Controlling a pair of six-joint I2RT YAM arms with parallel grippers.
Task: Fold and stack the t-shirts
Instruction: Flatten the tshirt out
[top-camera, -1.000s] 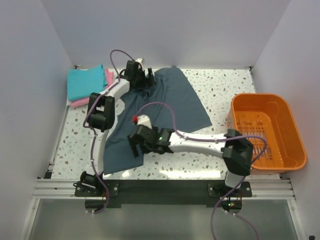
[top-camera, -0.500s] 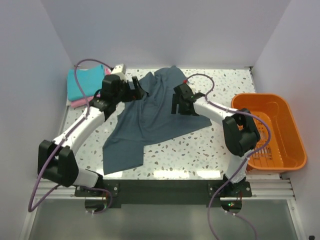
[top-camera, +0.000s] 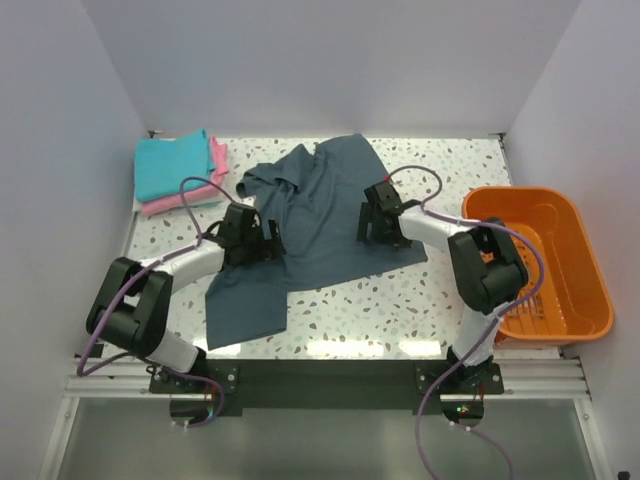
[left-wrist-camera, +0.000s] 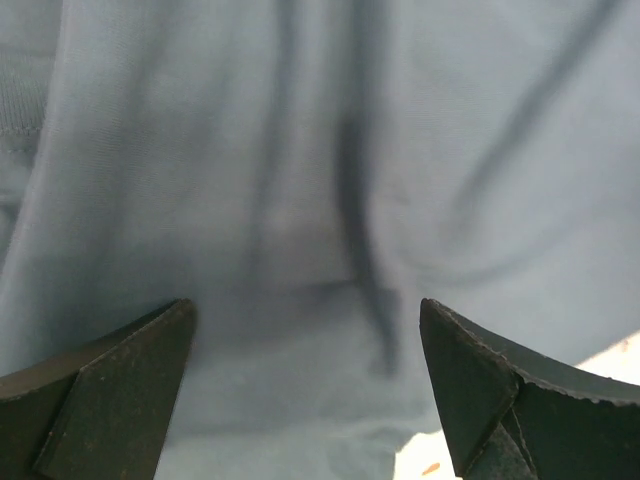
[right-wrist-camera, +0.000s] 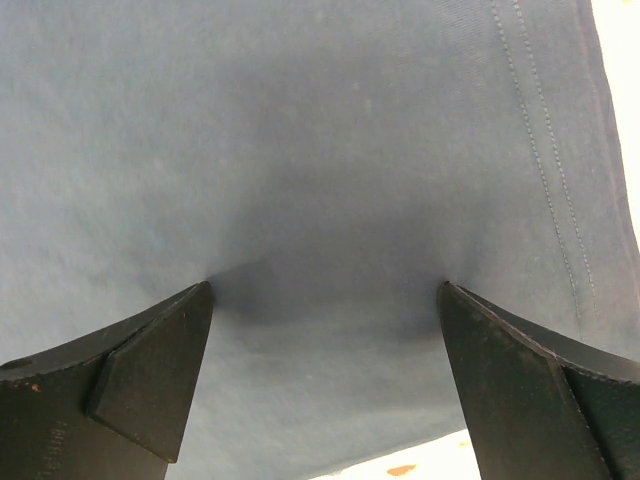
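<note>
Looks like two of three are sorted: the turquoise t-shirt (top-camera: 170, 165) sits folded on the pink t-shirt (top-camera: 160, 207) in the far left corner of the tabletop (top-camera: 450, 165). The slate blue-grey t-shirt (top-camera: 320, 205) lies rumpled and unfolded mid-tabletop, so it needs folding and stacking. Left jaws and right jaws are both spread wide, down at that shirt, gripping nothing. No brand or readable writing anywhere that I can spot

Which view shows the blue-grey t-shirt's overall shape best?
Top external: nearly the whole blue-grey t-shirt shows, spread out and rumpled. The left wrist view shows only creased cloth up close; the right wrist view, smooth cloth with a stitched hem.
</note>
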